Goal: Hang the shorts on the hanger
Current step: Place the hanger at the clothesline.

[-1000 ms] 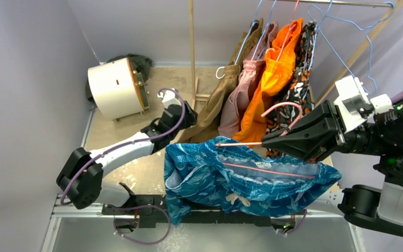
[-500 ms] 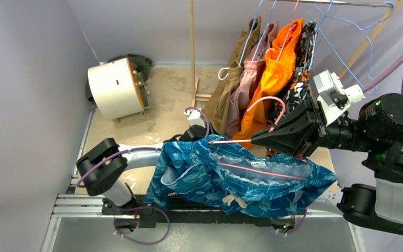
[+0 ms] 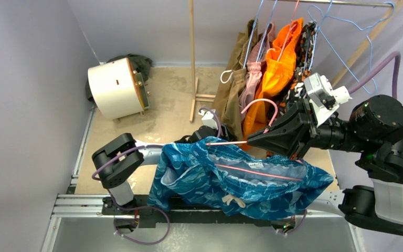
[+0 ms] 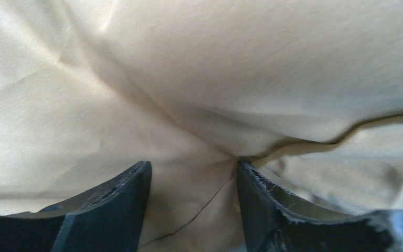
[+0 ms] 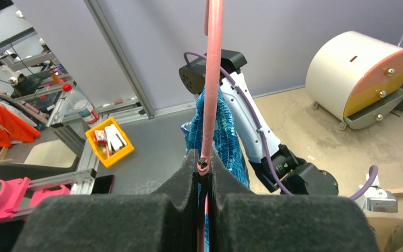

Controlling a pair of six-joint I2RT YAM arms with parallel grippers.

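Shorts [image 3: 199, 173]: draped over the hanger's lower bar, in the air above the surface's near edge; white bow at the front.
Hanger [image 3: 257, 172]: pink wire, its hook close to the clothes [image 3: 273, 73] on the rack.
Right tool [image 3: 252, 140]: clamped on the hanger wire below the hook.
Left tool [image 4: 194, 210]: fingers apart, tan cloth close before them.
Writing: label on the bottle [image 5: 84, 107] is too small to read.
Room: bare surface [image 3: 162, 105] between drum [image 3: 113, 88] and post [image 3: 192, 52]; far right is crowded.
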